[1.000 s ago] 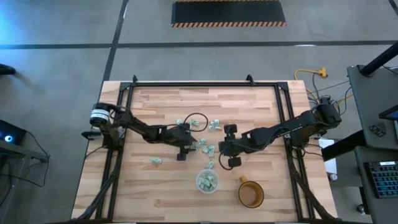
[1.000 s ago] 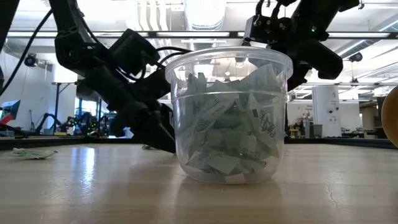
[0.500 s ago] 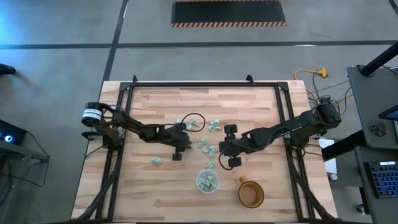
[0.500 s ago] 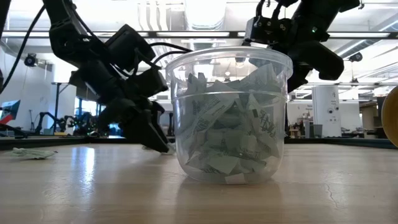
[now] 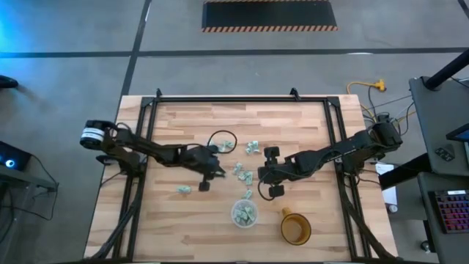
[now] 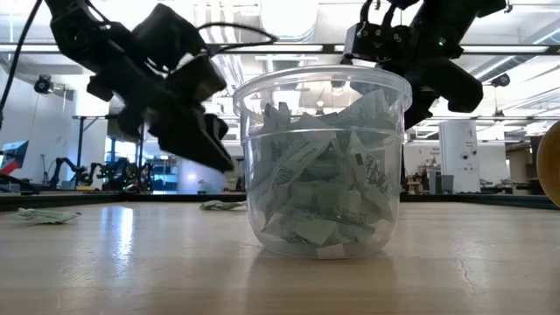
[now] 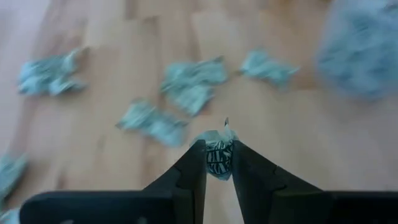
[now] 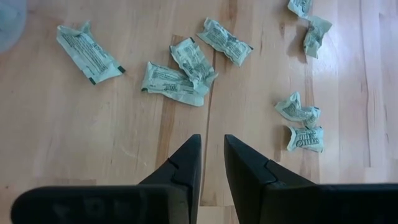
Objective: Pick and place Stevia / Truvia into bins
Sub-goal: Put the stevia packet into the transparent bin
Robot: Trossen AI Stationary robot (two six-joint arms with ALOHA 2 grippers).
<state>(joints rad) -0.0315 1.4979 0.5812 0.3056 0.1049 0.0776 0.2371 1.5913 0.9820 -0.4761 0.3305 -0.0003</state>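
Table: left pincer hides most of sachet

Wooden table, light butcher-block planks. Loose sachets scattered mid-table, one more off to the left. Near edge: clear cup stuffed with sachets, amber mug just to its right.

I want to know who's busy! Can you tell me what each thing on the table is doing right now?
Left claw: shut on a sachet, lifted off the table.
Right claw: fingers nearly together, holding nothing, above the table.
Cup: upright, about full of sachets.
Loose sachets: lying scattered on the table.
Mug: upright beside the cup.
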